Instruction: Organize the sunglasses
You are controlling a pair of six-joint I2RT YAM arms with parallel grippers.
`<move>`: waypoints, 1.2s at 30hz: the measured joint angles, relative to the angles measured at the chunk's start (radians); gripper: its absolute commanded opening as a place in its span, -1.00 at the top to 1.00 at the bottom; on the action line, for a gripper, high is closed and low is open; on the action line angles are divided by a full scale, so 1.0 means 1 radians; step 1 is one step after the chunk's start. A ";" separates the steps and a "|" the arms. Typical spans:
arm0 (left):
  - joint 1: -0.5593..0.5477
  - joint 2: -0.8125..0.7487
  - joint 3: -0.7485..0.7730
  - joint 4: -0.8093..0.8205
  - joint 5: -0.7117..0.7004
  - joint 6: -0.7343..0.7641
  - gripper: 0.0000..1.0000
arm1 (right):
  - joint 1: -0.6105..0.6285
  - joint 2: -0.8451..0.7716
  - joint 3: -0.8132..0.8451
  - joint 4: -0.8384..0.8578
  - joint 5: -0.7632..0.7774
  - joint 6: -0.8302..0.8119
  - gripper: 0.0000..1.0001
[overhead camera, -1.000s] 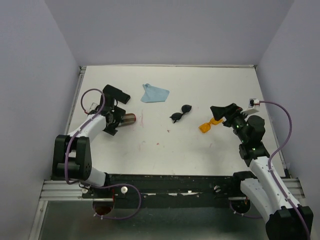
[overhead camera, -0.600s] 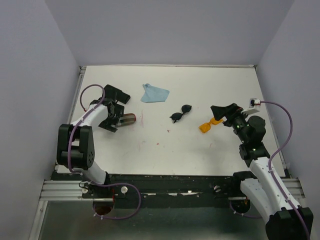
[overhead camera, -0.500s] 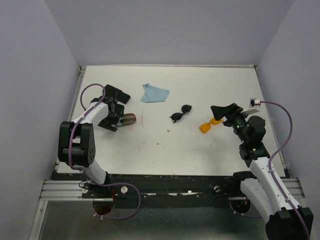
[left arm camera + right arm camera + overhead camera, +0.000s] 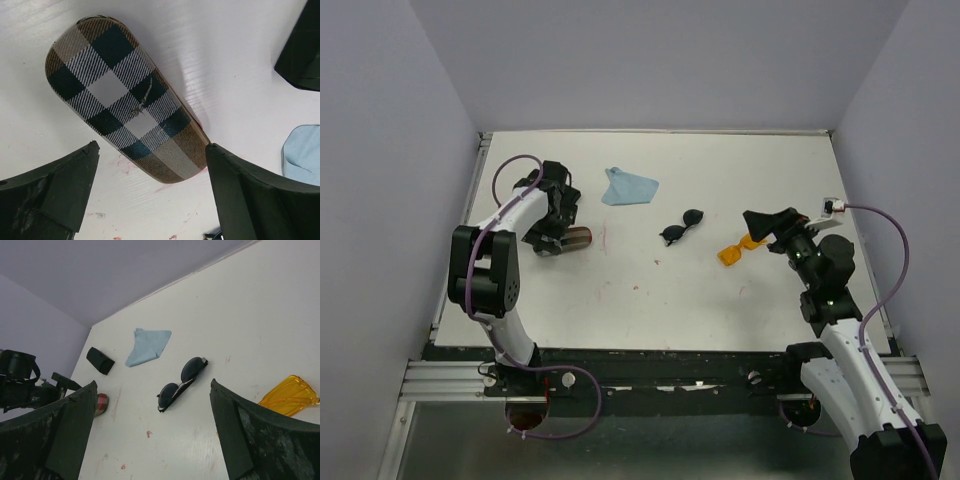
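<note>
Swinging its elbow up the table since a second ago, the left arm hangs its left claw (image 4: 151, 146) over the plaid case (image 4: 125, 100), fingers spread wide (nothing gripped). Just beyond lie a black case (image 4: 100, 360) and a blue cloth (image 4: 147, 346). The right claw (image 4: 152, 384) gapes too, empty, high above the table. The black pair (image 4: 181, 377) lies mid-table, between cloth and orange pair.

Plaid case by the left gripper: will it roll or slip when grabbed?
The plaid case looks rigid with a rounded top, so it may rock or skid on the smooth table. Its fabric-like cover probably gives the left gripper decent friction.
</note>
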 measured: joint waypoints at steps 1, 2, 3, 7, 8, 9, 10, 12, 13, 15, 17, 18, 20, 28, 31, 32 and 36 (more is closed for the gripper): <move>-0.004 0.009 0.013 -0.013 -0.002 -0.002 -0.79 | 0.000 -0.006 0.000 -0.002 0.000 -0.001 -1.00; -0.008 0.020 0.028 -0.024 -0.005 -0.005 -0.72 | 0.000 -0.013 0.000 -0.003 0.000 -0.002 -1.00; -0.013 0.031 0.040 -0.033 -0.008 -0.009 -0.65 | 0.000 -0.019 0.000 -0.006 0.001 -0.003 -1.00; -0.023 0.052 0.053 -0.042 -0.009 -0.005 -0.58 | 0.000 -0.035 0.000 -0.008 0.005 -0.007 -1.00; -0.026 0.058 0.055 -0.048 -0.009 -0.004 -0.57 | 0.000 -0.037 0.000 -0.008 0.006 -0.007 -1.00; -0.029 0.062 0.060 -0.053 -0.009 -0.004 -0.55 | 0.000 -0.038 0.000 -0.010 0.007 -0.007 -1.00; -0.033 0.066 0.066 -0.056 -0.010 -0.003 -0.54 | 0.000 -0.039 0.000 -0.011 0.007 -0.007 -1.00; -0.043 0.075 0.080 -0.062 -0.010 -0.003 -0.50 | 0.000 -0.041 0.000 -0.016 0.008 -0.008 -1.00; -0.049 0.080 0.087 -0.064 -0.010 0.000 -0.47 | 0.000 -0.042 0.000 -0.018 0.008 -0.008 -1.00; -0.061 0.088 0.098 -0.069 -0.011 0.010 -0.39 | 0.000 -0.044 0.001 -0.023 0.008 -0.010 -1.00; -0.074 0.093 0.101 -0.065 -0.011 0.023 -0.32 | 0.000 -0.046 0.001 -0.029 0.009 -0.011 -1.00; -0.080 0.094 0.101 -0.065 -0.011 0.028 -0.32 | 0.000 -0.046 0.002 -0.032 0.009 -0.012 -1.00; -0.094 0.095 0.102 -0.061 -0.011 0.041 -0.27 | 0.000 -0.046 0.002 -0.038 0.009 -0.016 -1.00; -0.161 0.097 0.095 -0.045 -0.009 0.079 -0.20 | 0.000 -0.046 0.002 -0.043 0.008 -0.017 -1.00; -0.186 0.096 0.089 -0.039 -0.009 0.090 -0.20 | 0.000 -0.046 0.002 -0.044 0.008 -0.017 -1.00; -0.193 0.092 0.082 -0.031 -0.010 0.093 -0.20 | 0.000 -0.046 0.002 -0.044 0.007 -0.017 -1.00; -0.225 0.068 0.047 0.004 -0.010 0.103 -0.20 | 0.000 -0.045 0.002 -0.044 -0.005 -0.016 -1.00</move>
